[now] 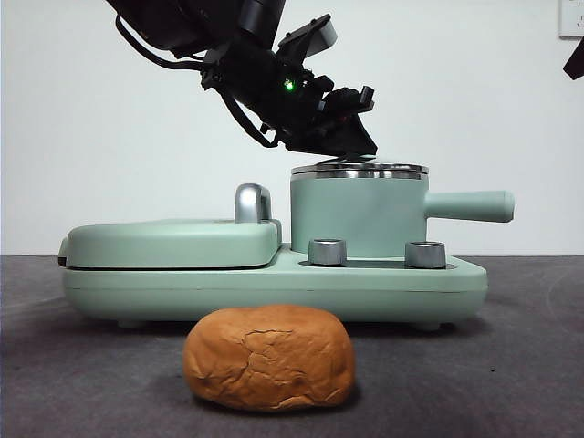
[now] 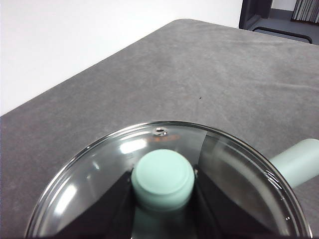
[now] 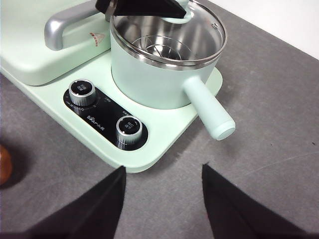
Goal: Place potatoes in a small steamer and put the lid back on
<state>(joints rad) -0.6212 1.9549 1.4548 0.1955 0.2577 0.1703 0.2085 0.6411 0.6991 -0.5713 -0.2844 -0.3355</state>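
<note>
My left end effector [image 2: 162, 199] clamps the mint-green knob [image 2: 162, 179] of the round clear glass lid [image 2: 89, 174], resting on the mint-green cylindrical steamer [image 1: 358, 212]. Only the front view fully shows the cracked orange-brown bread loaf [image 1: 269, 356] on the grey counter [image 1: 511, 365]. My right end effector [image 3: 164, 199] hangs open.

A plain white wall [image 1: 109, 137] backs the scene, evenly lit, with a white outlet plate [image 1: 571, 18] at its upper corner. The table [image 1: 529, 365] wears a dark grey, felt-like cover. Beyond its rounded far corner stands dark furniture [image 2: 279, 17], indistinct.
</note>
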